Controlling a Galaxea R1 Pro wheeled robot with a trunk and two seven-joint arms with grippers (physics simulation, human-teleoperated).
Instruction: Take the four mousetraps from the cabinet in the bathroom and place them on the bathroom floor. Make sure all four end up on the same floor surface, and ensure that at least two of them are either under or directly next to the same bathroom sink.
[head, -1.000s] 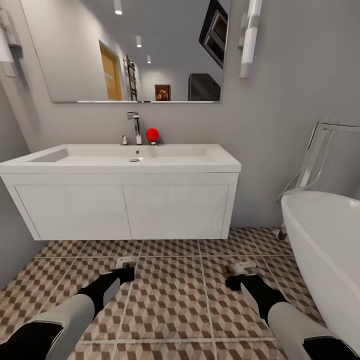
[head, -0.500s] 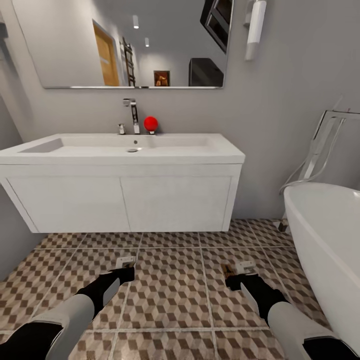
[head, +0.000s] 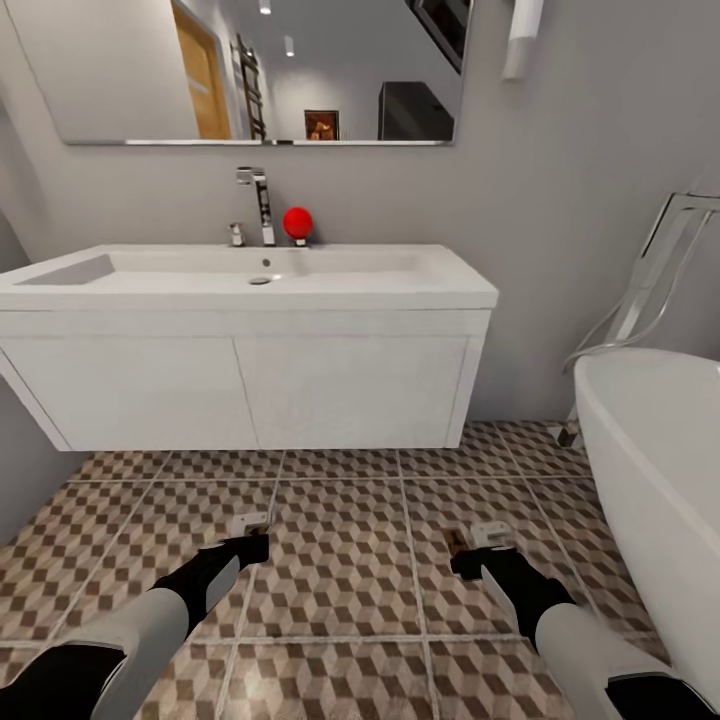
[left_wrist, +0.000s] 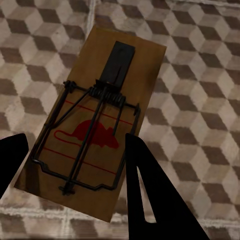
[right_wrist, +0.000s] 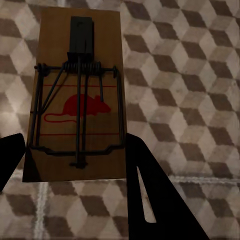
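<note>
Right now the left gripper and right gripper each pinch a mousetrap low over the tiled floor before the sink, so lower flat, then release gently close to it.

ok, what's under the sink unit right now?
Under the sink, only a strip of patterned bathroom floor shows, with no trap on it; the space further back is hidden by the unit's front. Both mousetraps, left and right, are between gripper fingers, short of it.
</note>
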